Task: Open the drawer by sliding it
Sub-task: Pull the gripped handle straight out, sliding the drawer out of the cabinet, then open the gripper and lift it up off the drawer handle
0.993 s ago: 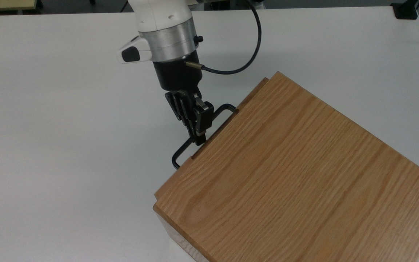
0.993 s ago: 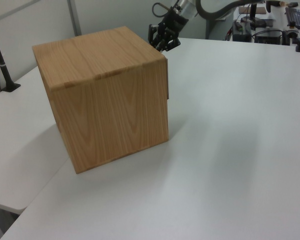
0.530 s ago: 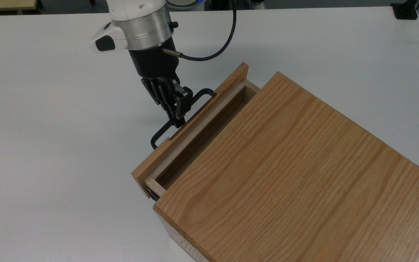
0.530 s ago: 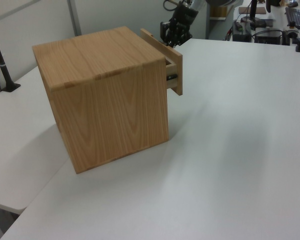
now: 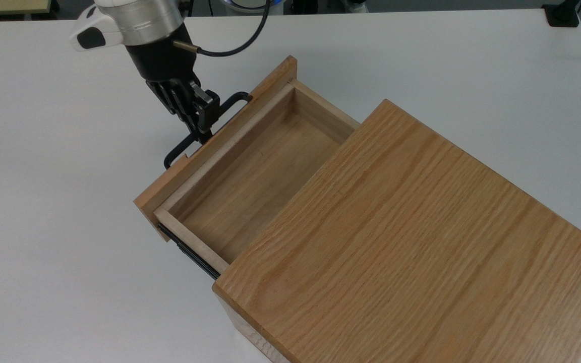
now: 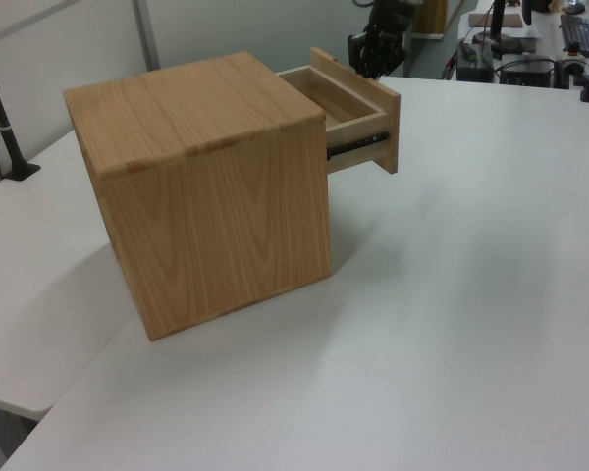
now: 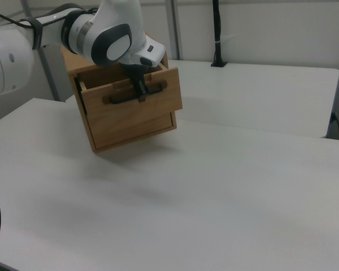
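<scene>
Since the earlier frames: drawer [image 5: 250,176] out from flush with the box to roughly half its depth; gripper [image 5: 200,126] carried with it toward the top view's upper left.

- Table [image 5: 43,201]: white, broad, bearing everything listed.
- Oak box [image 5: 411,242]: large, grained top, at the top view's right; in the left view, at the left view's near left.
- Drawer: light wood tray, inside bare, projecting from the box toward the top view's upper left. Front panel [image 7: 133,113] faces the right view's camera. Black side rail [image 5: 187,252] exposed along the tray's near edge in the top view.
- Handle [image 5: 182,146]: thin black bar, long axis parallel to the front panel, running from the top view's lower left to upper right, crosswise to the slide direction.
- Gripper: just outside the front panel, reaching down over the bar near its middle, fingers closed narrow on the handle.

Governing relation: box lies behind the drawer, away from the claw; slide axis runs from box through panel to claw. Further opening judged to call for a straight pull along that axis, toward the top view's upper left, square to the bar. Task judged well along, some tray depth still inside the box.
</scene>
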Robot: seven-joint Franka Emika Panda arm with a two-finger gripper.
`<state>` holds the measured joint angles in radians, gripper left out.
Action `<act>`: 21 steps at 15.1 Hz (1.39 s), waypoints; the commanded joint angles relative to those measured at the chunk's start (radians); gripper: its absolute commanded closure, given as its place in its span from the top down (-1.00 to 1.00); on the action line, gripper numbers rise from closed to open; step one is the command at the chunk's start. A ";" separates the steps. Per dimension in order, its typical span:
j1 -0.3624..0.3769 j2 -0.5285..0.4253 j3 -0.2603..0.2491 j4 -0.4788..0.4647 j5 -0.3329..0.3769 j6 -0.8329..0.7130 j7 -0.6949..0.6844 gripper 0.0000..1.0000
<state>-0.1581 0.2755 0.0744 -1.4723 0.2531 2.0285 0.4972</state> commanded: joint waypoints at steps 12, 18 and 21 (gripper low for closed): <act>-0.095 -0.090 -0.012 -0.025 -0.034 -0.140 -0.200 -0.70; -0.092 -0.091 -0.022 -0.022 -0.052 -0.142 -0.201 1.00; -0.094 -0.122 -0.022 -0.014 -0.060 -0.200 -0.200 1.00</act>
<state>-0.2569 0.2014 0.0621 -1.4743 0.2100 1.8907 0.3156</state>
